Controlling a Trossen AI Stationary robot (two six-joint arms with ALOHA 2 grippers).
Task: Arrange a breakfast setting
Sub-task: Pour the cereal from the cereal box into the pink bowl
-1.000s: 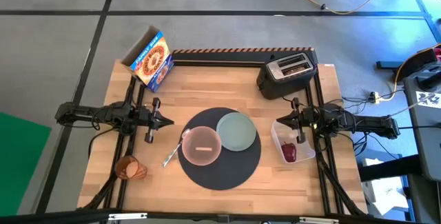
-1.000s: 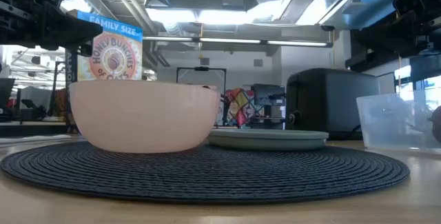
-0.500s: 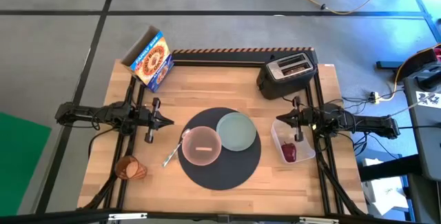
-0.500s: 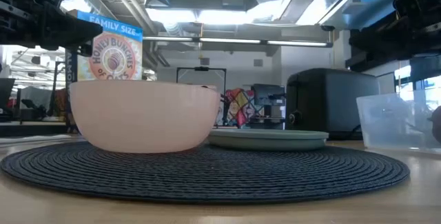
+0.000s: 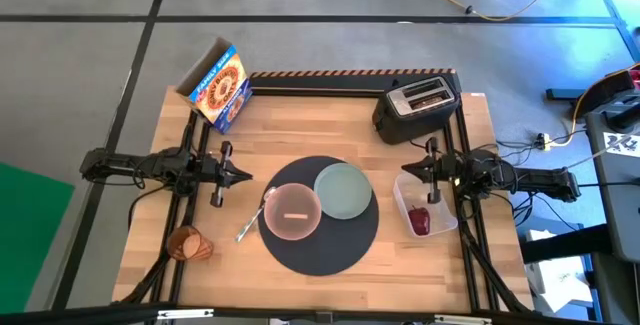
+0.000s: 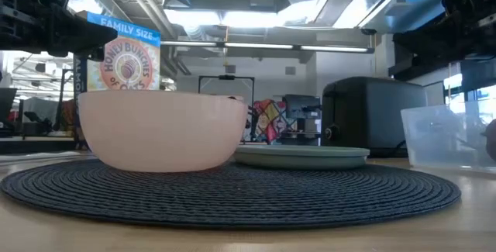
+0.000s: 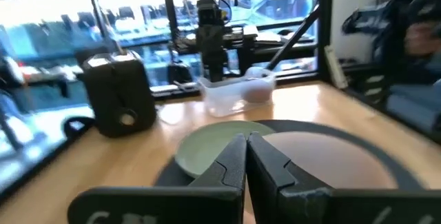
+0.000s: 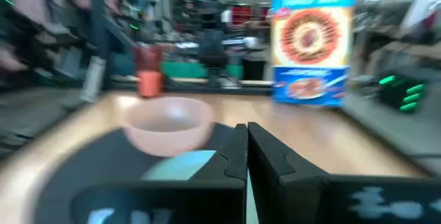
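So both my grippers, left (image 5: 243, 175) and right (image 5: 404, 174), hover with fingers together, flanking the mat (image 5: 322, 250) mid-frame.

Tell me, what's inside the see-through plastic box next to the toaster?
The clear plastic tub holds one red fruit, lying at the end farther from the black toaster. From above the rest looks empty. The picture's right edge cuts off most of the fruit in the low view.
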